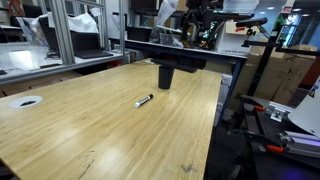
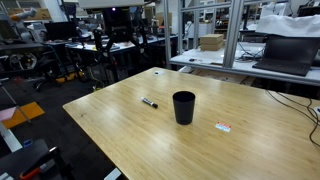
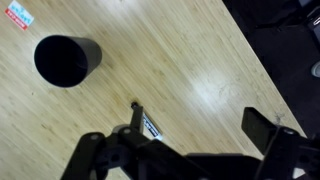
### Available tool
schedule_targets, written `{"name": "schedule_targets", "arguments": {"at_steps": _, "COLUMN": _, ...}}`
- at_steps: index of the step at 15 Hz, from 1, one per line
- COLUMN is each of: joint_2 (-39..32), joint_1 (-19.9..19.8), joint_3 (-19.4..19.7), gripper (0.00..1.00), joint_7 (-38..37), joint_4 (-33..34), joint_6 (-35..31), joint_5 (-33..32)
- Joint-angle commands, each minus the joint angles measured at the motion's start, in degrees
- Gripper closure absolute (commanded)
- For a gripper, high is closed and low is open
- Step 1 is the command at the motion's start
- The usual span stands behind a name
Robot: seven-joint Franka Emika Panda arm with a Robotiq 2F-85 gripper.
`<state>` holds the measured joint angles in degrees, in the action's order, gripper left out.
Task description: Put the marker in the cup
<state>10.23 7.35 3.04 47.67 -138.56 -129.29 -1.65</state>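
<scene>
The marker lies flat on the wooden table, a short way in front of the cup. The cup is a plain black tumbler standing upright with nothing visible inside. Both also show in an exterior view, marker and cup. In the wrist view the cup is at upper left and the marker is near the middle, partly behind my gripper's body. My gripper is open and empty, well above the table and apart from both.
A flat white ring lies near one table edge. A small red and white sticker lies beside the cup, also in the wrist view. Desks, frames and equipment surround the table. The table edge runs along the right of the wrist view.
</scene>
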Motion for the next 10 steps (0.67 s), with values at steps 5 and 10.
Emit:
{"name": "schedule_targets", "arguments": {"at_steps": 5, "joint_2": -1.0, "joint_1": -0.7, "joint_3": -1.8, "gripper": 0.0, "joint_7": 15.0, "joint_4": 2.7, "joint_6": 0.0, "joint_5": 0.2}}
{"name": "schedule_targets", "arguments": {"at_steps": 10, "joint_2": -1.6, "joint_1": -0.7, "joint_3": -1.8, "gripper": 0.0, "joint_7": 19.1, "joint_4": 3.1, "joint_6": 0.0, "joint_5": 0.3}}
